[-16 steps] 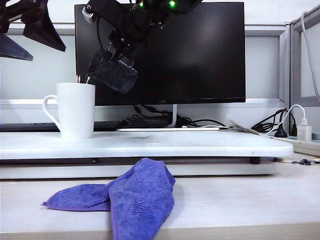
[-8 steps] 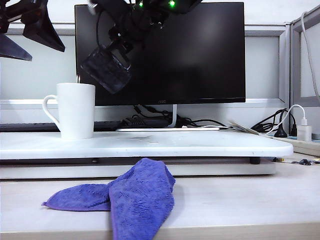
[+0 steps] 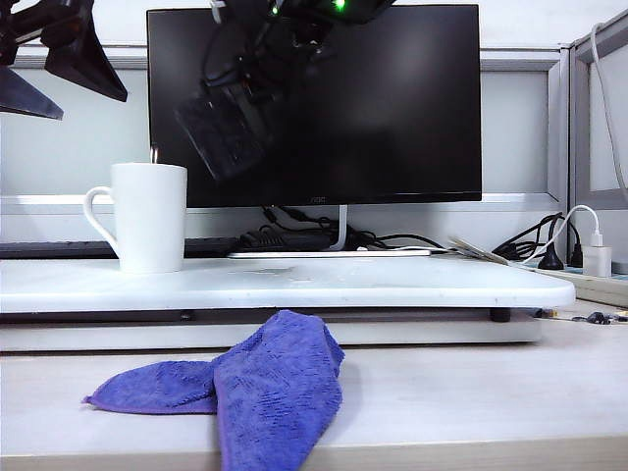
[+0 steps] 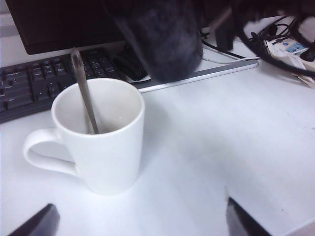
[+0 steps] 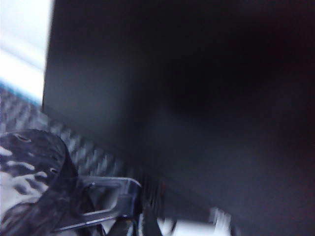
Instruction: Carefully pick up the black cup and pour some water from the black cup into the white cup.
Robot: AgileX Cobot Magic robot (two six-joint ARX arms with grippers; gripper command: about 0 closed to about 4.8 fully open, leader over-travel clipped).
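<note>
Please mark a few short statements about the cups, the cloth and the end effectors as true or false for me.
1. The black cup stands on the white board. False: it hangs in the air, held by the right end effector.
2. The white cup has a spoon inside it. True.
3. The purple cloth covers the white cup. False: it lies on the desk, in front of the board.
4. The left end effector is open, up above the white cup. True.
5. The white cup lies tipped over. False: it stands upright.
</note>
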